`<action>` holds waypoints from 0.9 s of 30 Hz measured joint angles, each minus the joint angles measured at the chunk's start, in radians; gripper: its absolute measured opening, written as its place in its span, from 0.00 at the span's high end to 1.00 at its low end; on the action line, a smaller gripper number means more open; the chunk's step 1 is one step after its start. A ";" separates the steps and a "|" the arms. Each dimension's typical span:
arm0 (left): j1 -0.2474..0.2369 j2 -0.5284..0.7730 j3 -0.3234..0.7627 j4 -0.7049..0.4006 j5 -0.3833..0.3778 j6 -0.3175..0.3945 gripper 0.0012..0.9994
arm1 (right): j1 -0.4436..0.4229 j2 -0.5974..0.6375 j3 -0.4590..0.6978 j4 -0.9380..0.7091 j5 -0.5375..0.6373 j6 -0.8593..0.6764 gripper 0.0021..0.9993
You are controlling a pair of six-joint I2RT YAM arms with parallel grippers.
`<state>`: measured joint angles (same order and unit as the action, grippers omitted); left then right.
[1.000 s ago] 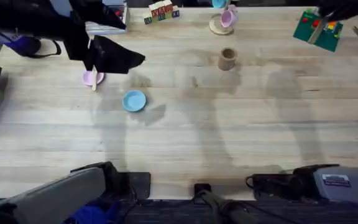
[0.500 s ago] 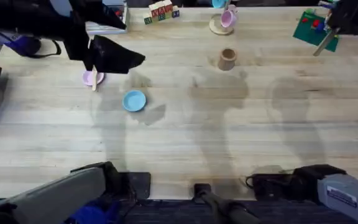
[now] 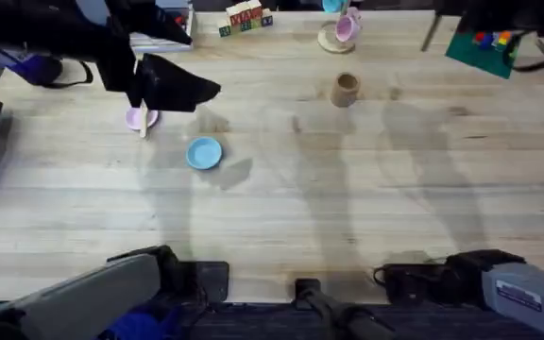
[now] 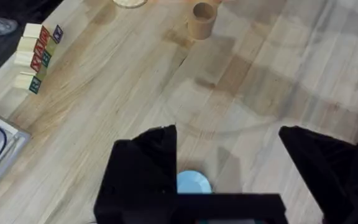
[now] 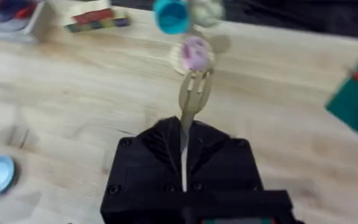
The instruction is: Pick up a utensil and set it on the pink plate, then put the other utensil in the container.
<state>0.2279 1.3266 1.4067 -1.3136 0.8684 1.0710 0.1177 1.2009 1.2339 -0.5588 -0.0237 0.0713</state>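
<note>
Nearest you, the blue plate (image 3: 204,152) sits alone on the bench (image 3: 281,208), not your target. Just beyond it, your left gripper (image 4: 229,171) hangs with jaws spread and released over the pink plate (image 3: 138,118), and the spoon (image 3: 144,125) lies across that plate's rim, handle trailing onto the bench. Farther out, the cup (image 3: 346,90) stands upright, well apart from everything. At the far right edge, your right gripper (image 5: 184,155) is clenched on the fork (image 5: 192,96), prongs pointing ahead past the fingers. Watch this: the cup looks narrow and light, so a fork arriving tilted could catch the rim and tip it. The pink mug (image 3: 348,26) beyond it is the wrong vessel, so don't overshoot.
</note>
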 joint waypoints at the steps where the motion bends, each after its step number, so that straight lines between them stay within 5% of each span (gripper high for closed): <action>1: 0.000 0.000 0.000 0.000 0.000 0.000 0.00 | 0.000 0.013 0.000 0.021 -0.029 -0.029 0.97; 19: 0.000 0.000 0.000 0.000 0.000 0.000 0.00 | -0.011 0.191 -0.002 0.116 -0.648 -0.517 0.97; 26: 0.000 0.000 0.000 0.000 0.000 0.000 0.00 | -0.107 0.300 -0.002 0.118 -0.918 -0.676 0.97; 27: 0.000 0.000 0.000 0.000 0.000 0.000 0.00 | -0.151 0.353 -0.002 0.118 -1.024 -0.752 0.97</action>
<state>0.2279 1.3266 1.4067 -1.3136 0.8682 1.0708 -0.0329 1.5541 1.2324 -0.4412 -1.0479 -0.6803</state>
